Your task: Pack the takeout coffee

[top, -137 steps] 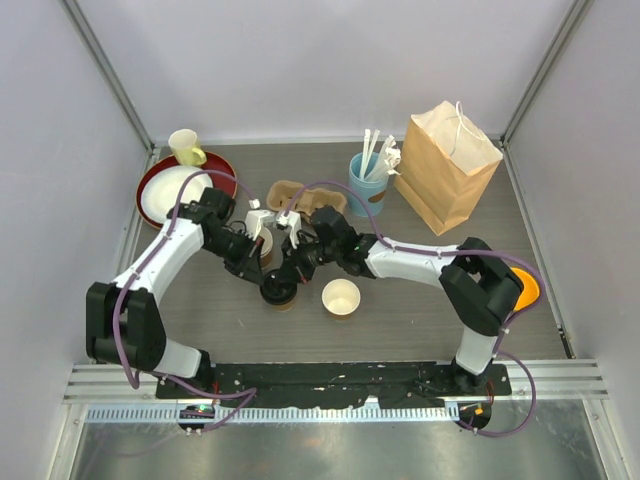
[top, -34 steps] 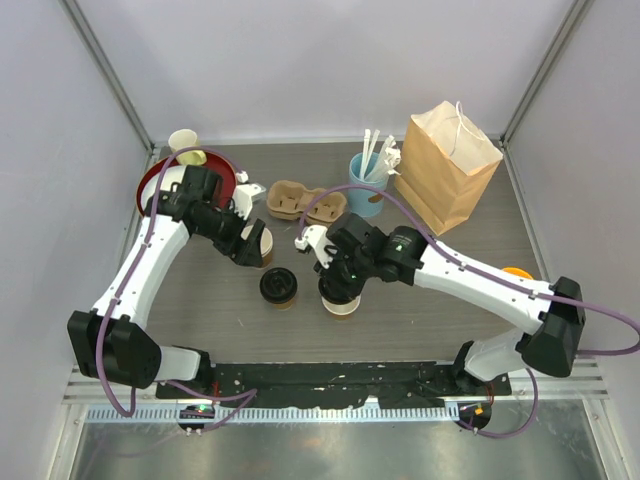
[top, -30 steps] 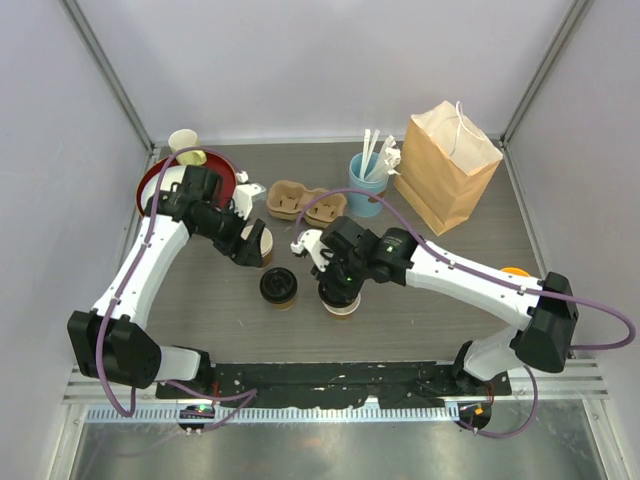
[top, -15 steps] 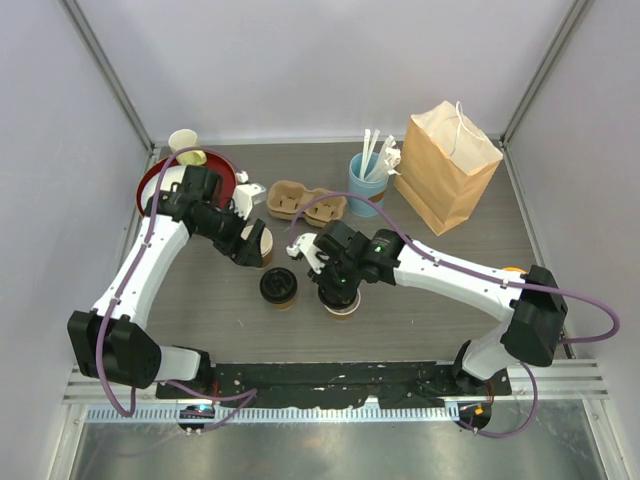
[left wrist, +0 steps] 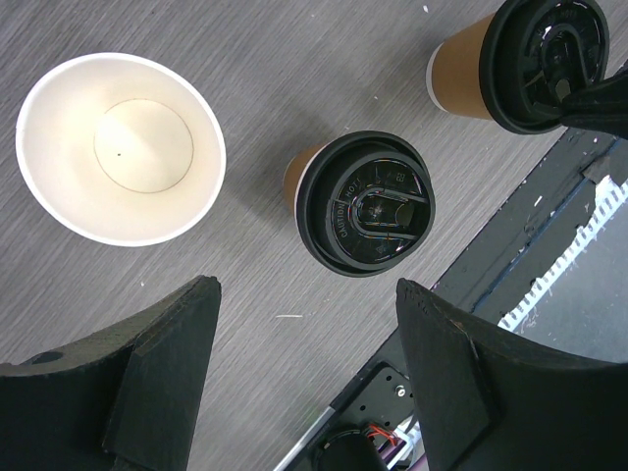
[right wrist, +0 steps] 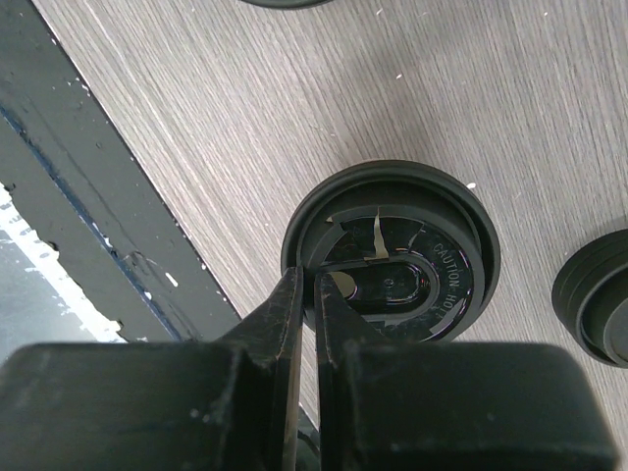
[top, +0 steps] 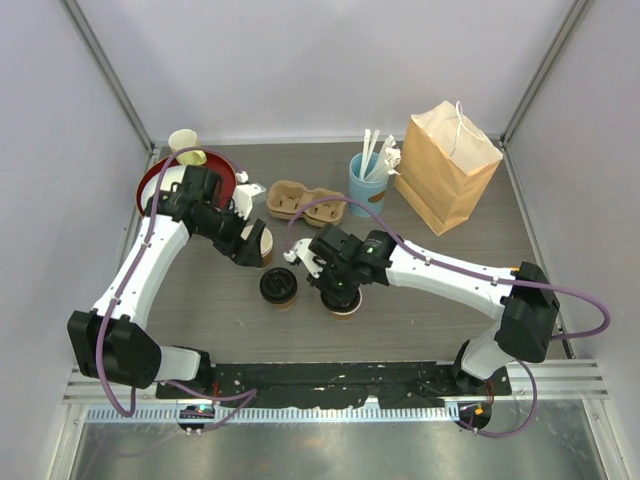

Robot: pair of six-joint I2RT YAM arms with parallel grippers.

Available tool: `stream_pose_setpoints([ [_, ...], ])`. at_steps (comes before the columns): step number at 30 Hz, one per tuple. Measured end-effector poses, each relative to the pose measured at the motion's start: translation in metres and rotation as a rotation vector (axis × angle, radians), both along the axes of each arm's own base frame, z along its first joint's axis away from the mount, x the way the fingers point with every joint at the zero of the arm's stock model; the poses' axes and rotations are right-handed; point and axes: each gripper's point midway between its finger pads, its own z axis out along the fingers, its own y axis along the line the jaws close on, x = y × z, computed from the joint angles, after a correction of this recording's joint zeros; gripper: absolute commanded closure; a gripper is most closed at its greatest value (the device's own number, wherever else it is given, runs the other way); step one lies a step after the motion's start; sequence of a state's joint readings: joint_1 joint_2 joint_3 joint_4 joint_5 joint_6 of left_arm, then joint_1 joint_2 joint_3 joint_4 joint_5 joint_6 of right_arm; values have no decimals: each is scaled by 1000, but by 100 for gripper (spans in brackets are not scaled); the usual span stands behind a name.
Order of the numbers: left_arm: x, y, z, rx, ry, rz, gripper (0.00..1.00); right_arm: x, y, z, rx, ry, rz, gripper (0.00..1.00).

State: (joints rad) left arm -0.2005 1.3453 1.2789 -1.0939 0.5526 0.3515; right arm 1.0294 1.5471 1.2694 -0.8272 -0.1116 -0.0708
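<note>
Brown paper bag with white string handles [top: 447, 165] upright, far right. Light blue cup of white plastic cutlery [top: 367, 183] just beside it on the left. Brown pulp cup carrier [top: 305, 203] next along. Round red tray [top: 143, 190] far left, pale yellow mug [top: 184, 146] at its far rim. Lidless tan paper cup with white inside [left wrist: 121, 147] upright on grey wood-grain table [top: 420, 310].

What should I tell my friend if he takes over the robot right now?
Left gripper: open, empty, above the grey wooden table.
Right gripper: shut, tips at the lid of one black-lidded tan paper cup.
The other black-lidded tan paper cup stands beside it on the table.
Done: both cups have lids.
Left: pack both; neither is in the brown paper bag yet.
</note>
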Motion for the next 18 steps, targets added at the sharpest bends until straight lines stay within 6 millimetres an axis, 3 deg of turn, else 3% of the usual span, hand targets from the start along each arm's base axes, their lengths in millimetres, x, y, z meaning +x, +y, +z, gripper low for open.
stream_pose_setpoints([
  [9,0,0,0,0,0,0,23,-1,-2,10,-33,-19,5,99],
  [18,0,0,0,1,0,0,23,-3,-7,3,-52,-11,3,99],
])
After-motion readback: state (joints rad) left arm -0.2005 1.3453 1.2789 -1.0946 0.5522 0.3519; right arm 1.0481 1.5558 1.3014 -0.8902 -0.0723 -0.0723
